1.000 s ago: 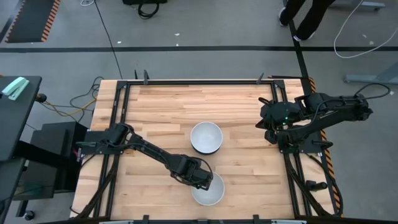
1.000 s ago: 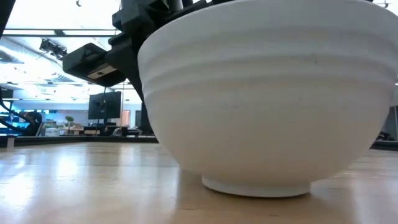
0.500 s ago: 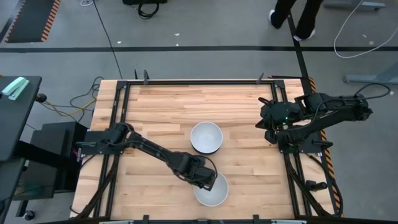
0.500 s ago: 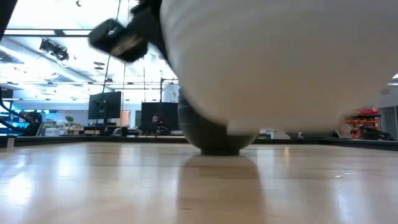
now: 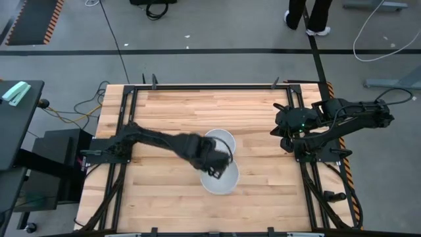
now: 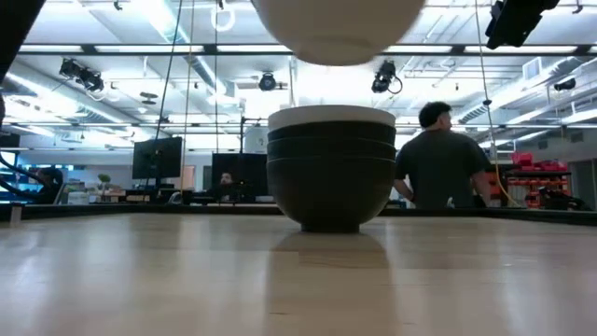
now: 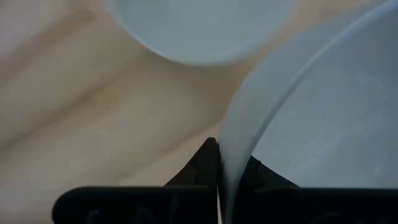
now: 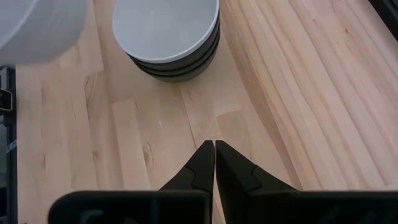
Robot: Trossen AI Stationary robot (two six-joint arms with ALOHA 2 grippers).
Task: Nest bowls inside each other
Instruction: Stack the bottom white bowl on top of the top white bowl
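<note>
The left pincer (image 5: 214, 170) is pinched shut on the rim of a white bowl (image 5: 220, 179), carrying it in the air near the bottom centre of the high view. In the low view that bowl hangs at the top centre, clear above the stack (image 6: 331, 166).

The stack sits mid-frame on the surface (image 5: 164, 112): a white bowl on top with black ones nested under it.

To do this bit well, I'd slide the held bowl toward the upper part of the frame until its rim lines up over the stack's rim, keep it level, lower it straight down and only let go once it's seated. A tilted drop could clip the top rim.

The right pincer (image 8: 214, 149) is closed on nothing, parked at the right edge.

No labels or writing readable on any of the bowls.
</note>
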